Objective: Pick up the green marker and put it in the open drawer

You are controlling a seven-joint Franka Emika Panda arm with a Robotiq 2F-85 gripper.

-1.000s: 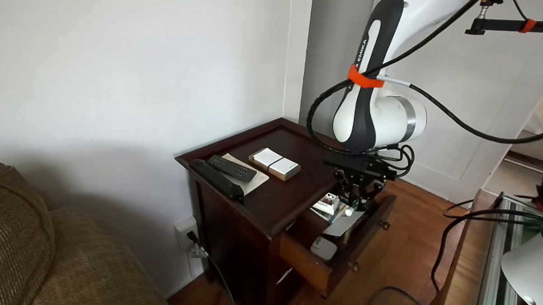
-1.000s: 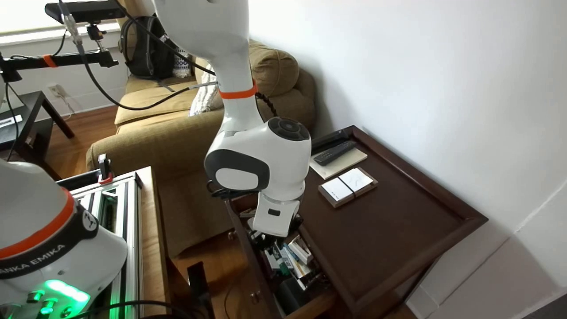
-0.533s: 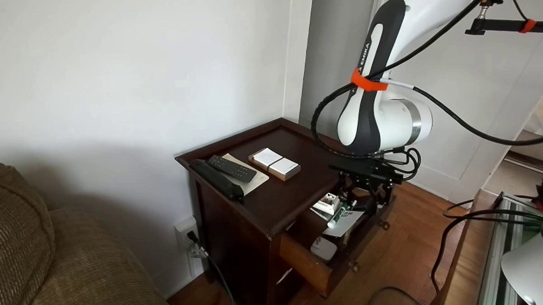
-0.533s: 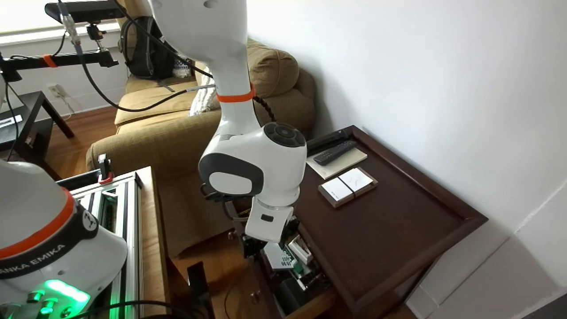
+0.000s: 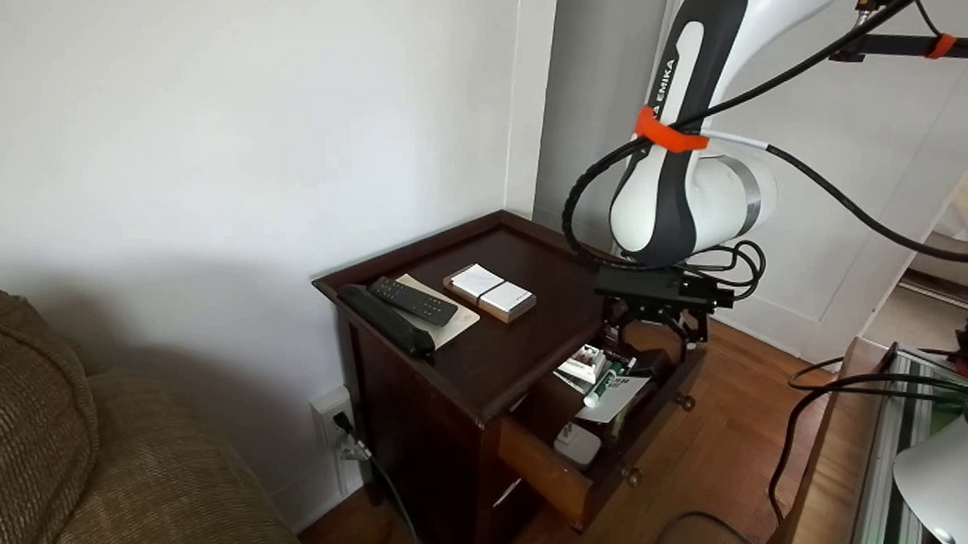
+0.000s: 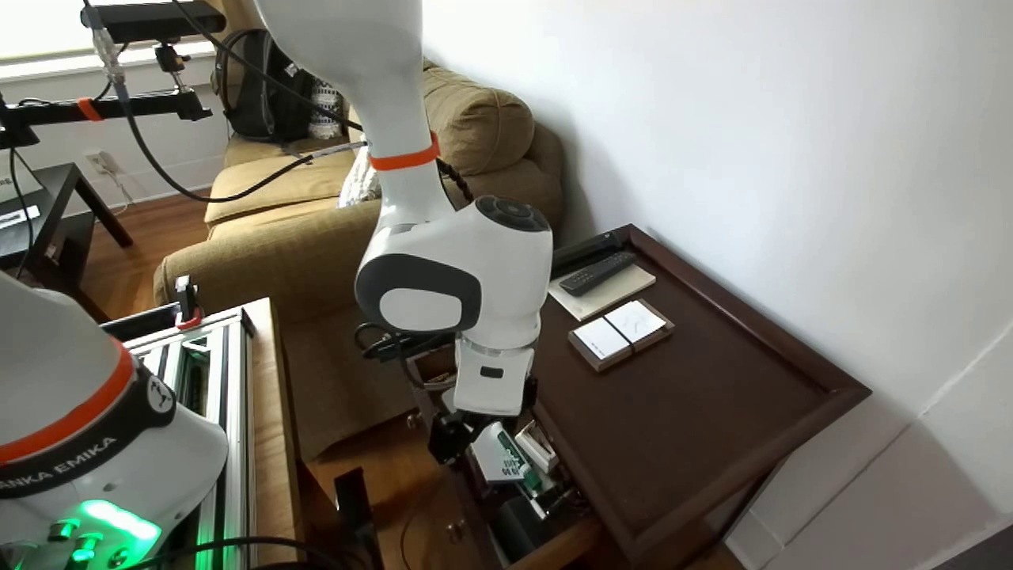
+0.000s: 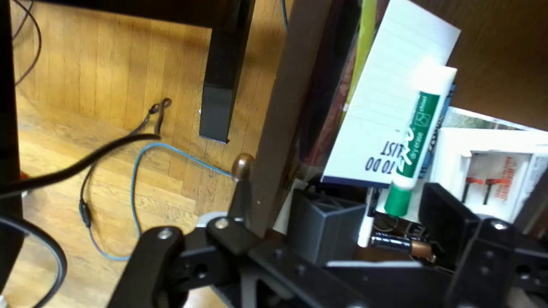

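The green marker (image 7: 416, 139), white-bodied with a green label and cap, lies inside the open drawer (image 5: 543, 467). It rests slantwise, partly over a white "to do list" pad (image 7: 376, 111). Both exterior views also show the marker (image 5: 605, 387) there. My gripper (image 7: 342, 197) hangs above the drawer, its fingers spread wide with nothing held between them. In the wrist view the right finger (image 7: 443, 214) appears just beside the marker's green cap, while the left one overlaps the drawer's front edge. From an exterior view the gripper (image 5: 654, 340) stands higher than the drawer's contents.
The drawer also holds a white box (image 7: 483, 171), a dark grey block (image 7: 329, 222) and a white charger (image 5: 577, 443). On the dark table top (image 6: 712, 412) lie a remote (image 5: 414, 300), a long black bar (image 5: 385, 320) and a banded notepad (image 6: 621, 334). A sofa (image 5: 137, 477) stands nearby.
The gripper's fingers have spread and let go of the marker, which has dropped onto the pad in the drawer. The arm has since risen a little away from it.
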